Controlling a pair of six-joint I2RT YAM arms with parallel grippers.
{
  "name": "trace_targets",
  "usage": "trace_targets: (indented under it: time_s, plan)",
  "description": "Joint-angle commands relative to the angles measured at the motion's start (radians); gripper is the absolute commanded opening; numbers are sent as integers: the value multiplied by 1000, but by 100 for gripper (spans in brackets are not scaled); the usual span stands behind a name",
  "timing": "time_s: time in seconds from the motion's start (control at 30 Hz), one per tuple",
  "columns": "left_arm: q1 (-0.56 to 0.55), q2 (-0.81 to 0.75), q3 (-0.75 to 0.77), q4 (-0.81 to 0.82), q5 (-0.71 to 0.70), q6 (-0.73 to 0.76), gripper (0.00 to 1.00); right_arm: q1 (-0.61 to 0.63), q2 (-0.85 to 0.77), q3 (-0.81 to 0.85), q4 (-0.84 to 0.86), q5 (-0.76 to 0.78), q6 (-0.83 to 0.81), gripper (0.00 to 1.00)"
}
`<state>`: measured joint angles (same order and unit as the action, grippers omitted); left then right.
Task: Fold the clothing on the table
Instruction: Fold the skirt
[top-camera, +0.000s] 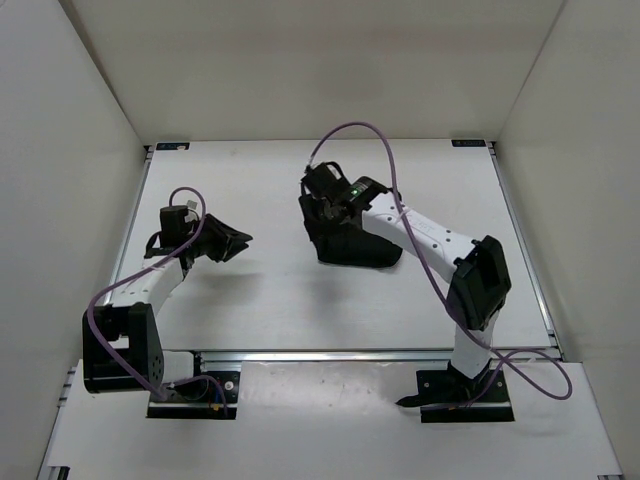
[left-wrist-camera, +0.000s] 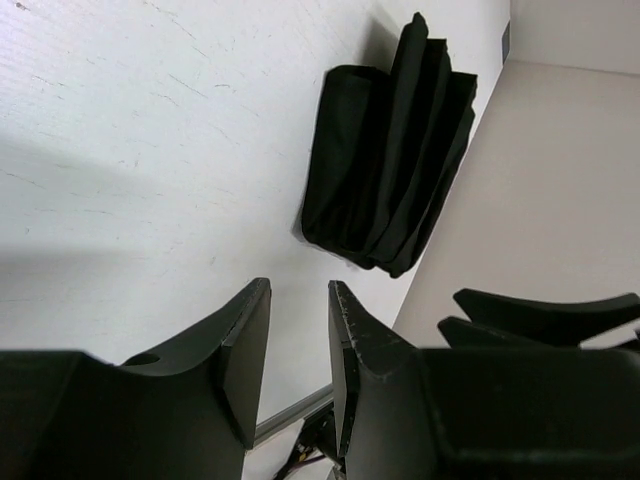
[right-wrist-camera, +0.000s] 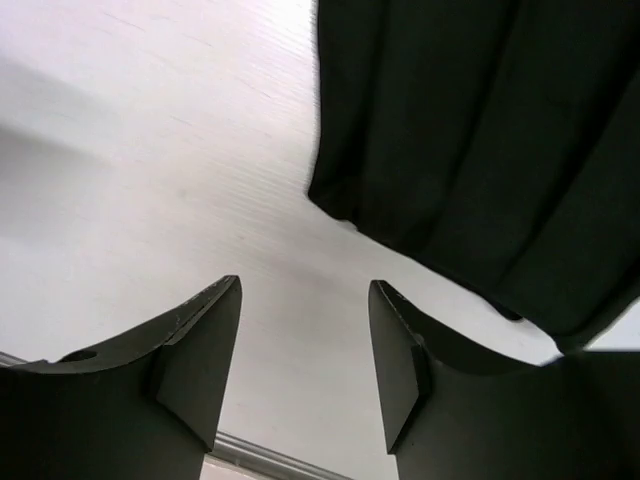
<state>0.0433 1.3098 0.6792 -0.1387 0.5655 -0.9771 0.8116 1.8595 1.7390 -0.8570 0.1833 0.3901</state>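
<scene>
A: Item: clothing (top-camera: 352, 248), black, pleated, lying as a compact bundle mid-table (top-camera: 250, 300), clear of every edge.
B: Hands?
A: Right gripper (right-wrist-camera: 305, 290): wide, empty, just above the bundle. Left gripper (left-wrist-camera: 300, 290): half apart, empty, nearer the left edge.
B: Handling?
A: Probably lift the right straight up; a sideways drag could undo the folds.

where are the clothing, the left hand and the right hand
clothing (left-wrist-camera: 390, 150), left wrist view, middle of the fabric
left hand (left-wrist-camera: 298, 295), left wrist view, midway between fingertips
right hand (right-wrist-camera: 305, 295), right wrist view, midway between fingertips
</scene>
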Motion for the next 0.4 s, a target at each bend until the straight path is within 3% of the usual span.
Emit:
trace_targets:
  time_s: [0.0, 0.2, 0.37]
  plan:
    - [7, -44, -7, -1, 31, 14, 40, -52, -55, -90, 13, -30, 6, 51]
    - [-5, -46, -10, 4, 17, 15, 42, -173, -239, -307, 101, -62, -32, 52]
    - [-19, -43, -18, 13, 22, 2, 42, -264, -296, -384, 118, -75, -75, 50]
